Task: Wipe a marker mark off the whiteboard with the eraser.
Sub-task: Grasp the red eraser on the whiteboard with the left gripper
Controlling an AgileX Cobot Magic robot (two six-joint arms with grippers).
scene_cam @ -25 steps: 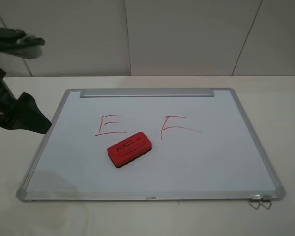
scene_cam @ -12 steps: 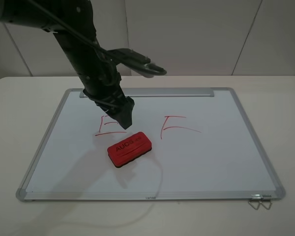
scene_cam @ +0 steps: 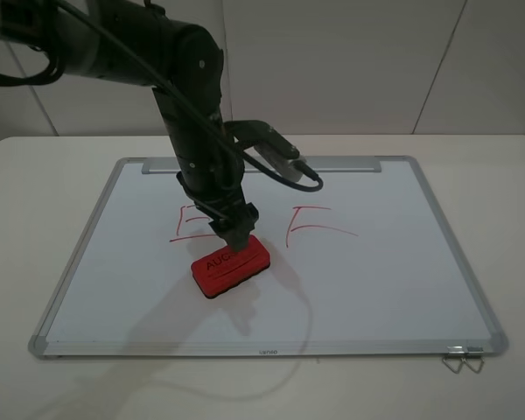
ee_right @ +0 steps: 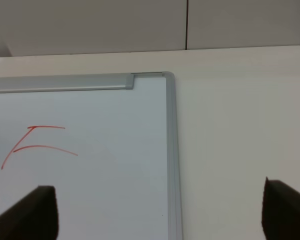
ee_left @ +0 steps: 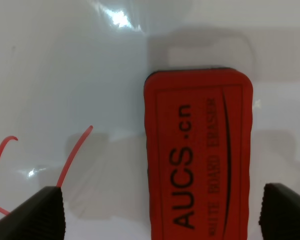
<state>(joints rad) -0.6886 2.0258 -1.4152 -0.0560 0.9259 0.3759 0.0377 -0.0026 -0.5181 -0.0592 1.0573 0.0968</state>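
Plainly, the eraser [scene_cam: 230, 264] carried black print. The left wrist view gave it whole on the red top [ee_left: 197, 155]: "AUCS", ".cn" and a smaller line, "WHITE BOARD ERASER". In the exterior high view the left jaws covered part of that label. The tiny print on the near frame edge [scene_cam: 268, 352] was too small to read.

The eraser lay flat on the whiteboard [scene_cam: 376, 289], just on the near side of the marker mark [scene_cam: 192, 223], a red "E" with 3 bars. A second red mark [scene_cam: 315, 226] with 2 bars, like an "F", stood to its right. A silver tray strip [scene_cam: 261, 164] ran along the far edge. The board rested on the white tabletop [scene_cam: 35, 175], with a wire clip [scene_cam: 464, 357] at its near right corner.

The left arm [scene_cam: 184, 105] reached down over the eraser. The left wrist view showed the left jaws spread wide, 1 dark tip [ee_left: 45, 212] on each side of the eraser, neither one touching it. It also caught some red strokes [ee_left: 75, 155] beside the eraser; which letter they belonged to could not be told there.

The right jaws appeared only in the right wrist view, spread apart with nothing between them, facing the board's far right corner [ee_right: 167, 76] and the "F"-like mark [ee_right: 37, 145].
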